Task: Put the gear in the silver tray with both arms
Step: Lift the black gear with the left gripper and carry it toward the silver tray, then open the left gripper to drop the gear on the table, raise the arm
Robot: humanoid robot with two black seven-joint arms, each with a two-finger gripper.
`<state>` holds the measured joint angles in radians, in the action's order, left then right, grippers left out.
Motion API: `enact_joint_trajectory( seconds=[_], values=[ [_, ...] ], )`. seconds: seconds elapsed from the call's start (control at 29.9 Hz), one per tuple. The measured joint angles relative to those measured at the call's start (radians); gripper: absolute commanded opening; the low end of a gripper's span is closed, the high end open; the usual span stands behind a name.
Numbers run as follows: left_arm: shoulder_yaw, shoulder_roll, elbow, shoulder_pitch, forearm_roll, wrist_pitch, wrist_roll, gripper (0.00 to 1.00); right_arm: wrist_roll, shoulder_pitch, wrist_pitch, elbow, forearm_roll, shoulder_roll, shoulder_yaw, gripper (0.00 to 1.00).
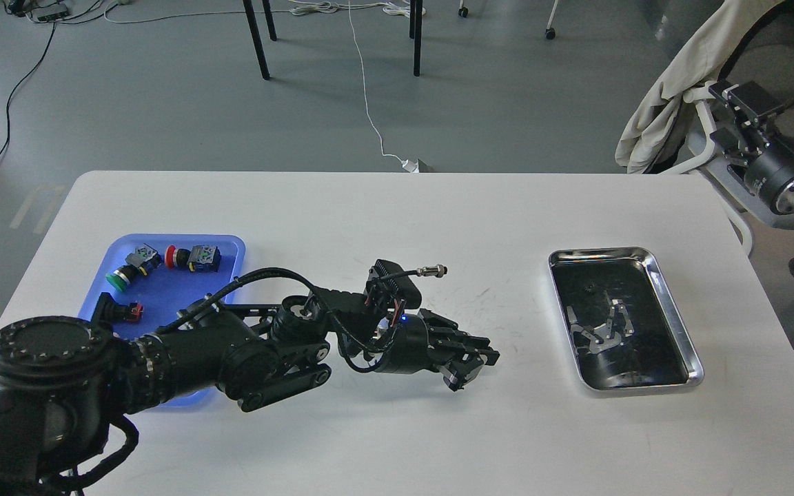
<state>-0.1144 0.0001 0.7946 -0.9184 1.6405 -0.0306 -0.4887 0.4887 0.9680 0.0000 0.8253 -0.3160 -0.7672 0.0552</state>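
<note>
Between the blue tray [175, 242] and the silver tray [673, 303], the left gripper [469, 362] hovers over the desk [397, 441]; jaws' state and gear's whereabouts cannot be told. Gear judged small, rigid, slippery: grip flanks.

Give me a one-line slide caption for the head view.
Left gripper hovers over the table between the blue tray and the silver tray.

We find no text, label, brand, number or sign that we can read; the small markings on the push-button switches [194, 257] in the blue plastic tray [231, 242] are too tiny.
</note>
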Motion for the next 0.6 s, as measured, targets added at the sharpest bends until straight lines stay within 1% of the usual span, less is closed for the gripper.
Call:
enact_joint_trajectory(
  seconds=[0.1, 0.2, 0.33, 0.43, 0.6],
  values=[
    [0.0, 0.0, 0.0, -0.002, -0.02, -0.001, 0.0, 0.39, 0.0, 0.0, 0.001, 0.0, 0.0, -0.001, 0.0, 0.89],
    [-0.001, 0.0, 0.0, -0.004, -0.027, -0.002, 0.0, 0.44, 0.0, 0.0, 0.001, 0.001, 0.0, -0.001, 0.0, 0.89],
    [0.013, 0.0, 0.0, -0.011, -0.044, -0.002, 0.0, 0.48, 0.0, -0.002, 0.011, 0.007, -0.003, -0.002, -0.003, 0.89],
    [0.04, 0.0, 0.0, -0.019, -0.096, -0.004, 0.0, 0.56, 0.0, 0.004, 0.018, 0.01, -0.018, -0.005, -0.017, 0.89],
    [0.132, 0.0, -0.011, -0.083, -0.218, -0.01, 0.0, 0.72, 0.0, 0.044, 0.066, 0.017, -0.072, -0.007, -0.051, 0.89]
  ],
)
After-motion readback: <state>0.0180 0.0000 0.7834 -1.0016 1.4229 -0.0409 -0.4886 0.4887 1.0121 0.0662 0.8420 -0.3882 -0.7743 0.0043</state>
